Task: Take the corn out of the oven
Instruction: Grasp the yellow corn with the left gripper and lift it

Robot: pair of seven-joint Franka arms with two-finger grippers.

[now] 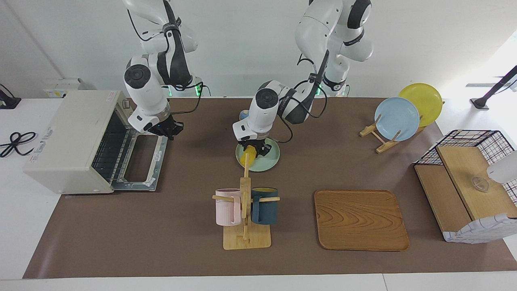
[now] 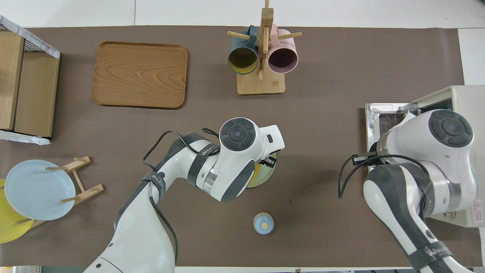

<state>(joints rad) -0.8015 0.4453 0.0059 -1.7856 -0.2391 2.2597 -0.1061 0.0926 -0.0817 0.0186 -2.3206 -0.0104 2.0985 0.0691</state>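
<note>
The yellow corn (image 1: 247,157) is tilted, its lower end over the pale green plate (image 1: 273,157) in the middle of the table. My left gripper (image 1: 253,151) is shut on the corn's upper part. In the overhead view the left wrist hides the grip, and only the plate's rim (image 2: 269,175) shows. The off-white oven (image 1: 66,135) stands at the right arm's end of the table with its door (image 1: 141,163) dropped flat and its wire rack bare. My right gripper (image 1: 173,132) is shut by the door's handle-end corner, nearer the robots, with nothing seen in it.
A mug rack (image 1: 245,226) with a pink and a dark blue mug stands farther from the robots than the plate. A wooden tray (image 1: 360,220) lies beside it. A plate rack (image 1: 398,119) and a wire-and-wood basket (image 1: 468,182) are at the left arm's end. A small blue round thing (image 2: 263,223) sits near the robots.
</note>
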